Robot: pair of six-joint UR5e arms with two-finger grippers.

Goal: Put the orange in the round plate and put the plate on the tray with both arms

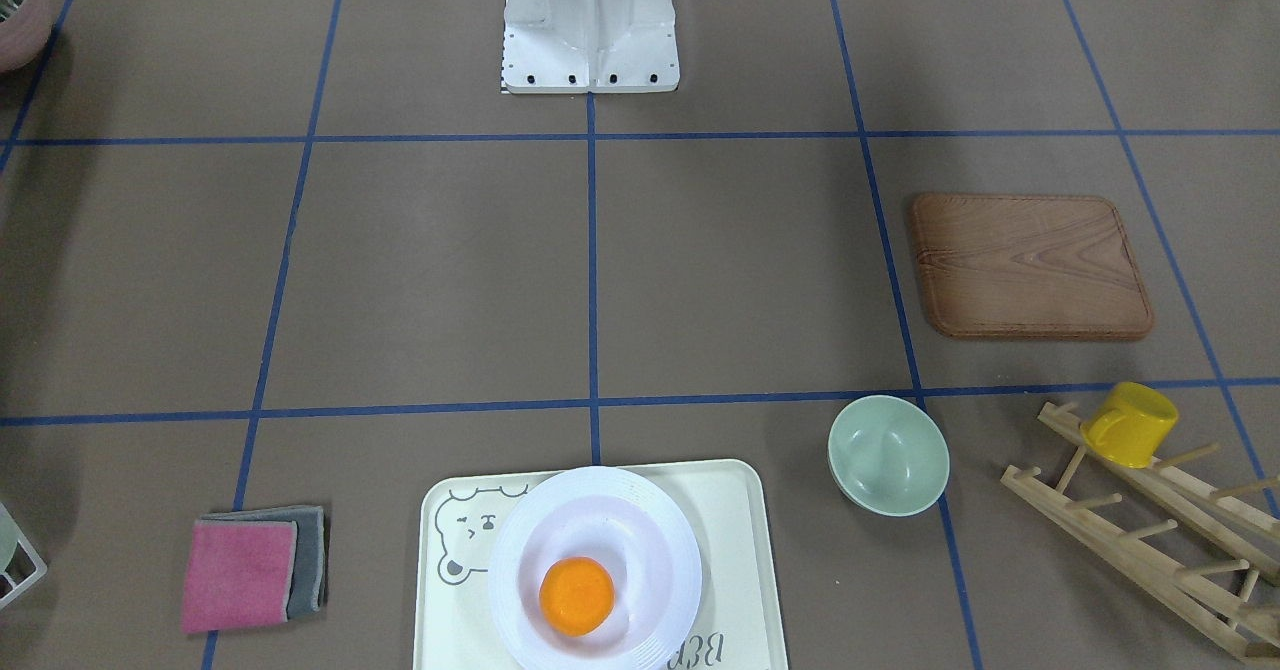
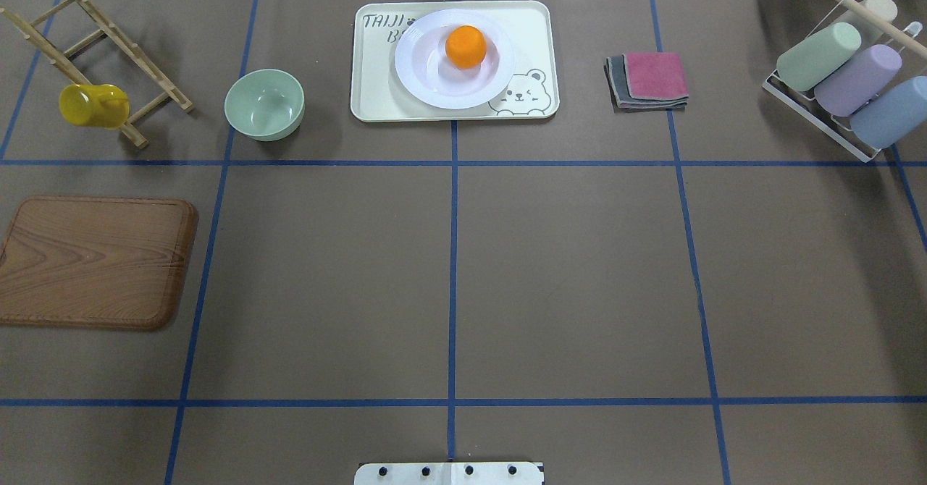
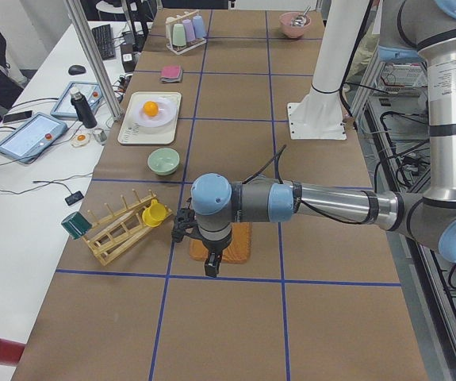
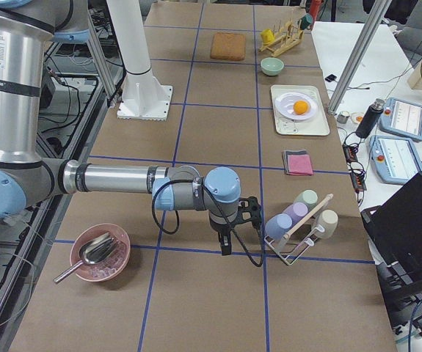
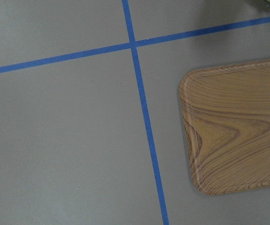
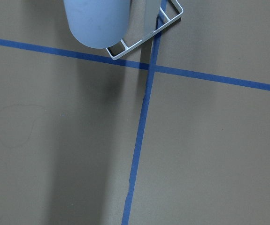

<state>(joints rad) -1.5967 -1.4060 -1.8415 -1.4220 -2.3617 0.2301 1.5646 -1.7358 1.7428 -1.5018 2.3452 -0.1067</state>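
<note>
The orange (image 2: 465, 45) sits in the plate (image 2: 424, 79) on the tray (image 2: 376, 98). Left gripper (image 3: 212, 267) hangs near the board (image 2: 94, 260), right gripper (image 4: 225, 246) near the rack (image 4: 293, 257); I cannot tell how open either is.

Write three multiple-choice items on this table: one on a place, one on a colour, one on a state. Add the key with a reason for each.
1. Where does the orange lie?
A. on bare tabletop
B. in the round plate
C. beside the plate, straight on the tray

2. What colour is the mug on the wooden rack?
A. red
B. blue
C. yellow

3. How does the round plate stand?
A. upright, flat on the tray
B. upside down
C. tipped up on its rim

Key:
1 B: the orange sits in the plate's well in the overhead view.
2 C: the mug shows bright yellow in both the overhead and front-facing views.
3 A: the plate's well faces up and it lies within the tray's edges.
</note>
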